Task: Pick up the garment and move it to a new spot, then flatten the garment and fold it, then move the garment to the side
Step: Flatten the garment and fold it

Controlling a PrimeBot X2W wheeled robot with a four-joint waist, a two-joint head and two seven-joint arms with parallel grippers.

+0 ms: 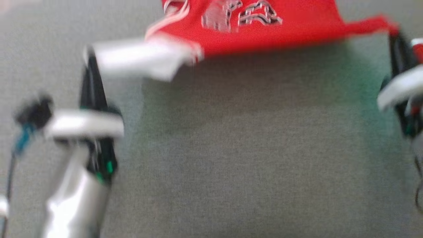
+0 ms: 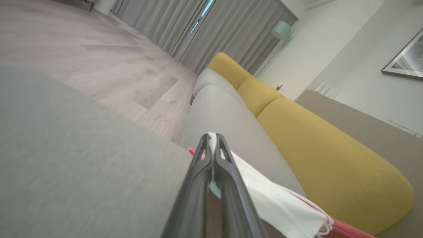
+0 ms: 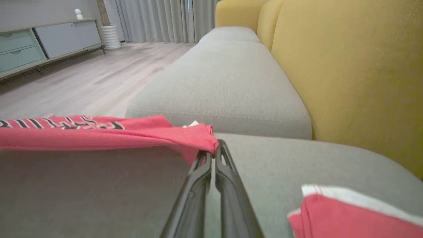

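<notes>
The garment [image 1: 264, 29] is a red shirt with white sleeves and black-and-white lettering, held stretched above the grey sofa seat [image 1: 251, 158] at the top of the blurred head view. My left gripper [image 1: 89, 56] is shut on its white sleeve [image 1: 138, 59]; in the left wrist view that gripper [image 2: 213, 138] pinches the white cloth [image 2: 274, 201]. My right gripper [image 1: 395, 36] is shut on the red corner at the far right. In the right wrist view the right gripper [image 3: 213, 148] clamps the red fabric [image 3: 99, 132], and another red and white part [image 3: 350, 215] lies at the lower right.
Yellow back cushions [image 3: 347, 66] line the sofa behind further grey seat cushions [image 3: 224, 76]. Beyond the seat edge is a pale wood floor [image 2: 99, 56], with grey curtains [image 2: 211, 26], a low cabinet [image 3: 39, 43] and a white ribbed pot [image 3: 110, 36].
</notes>
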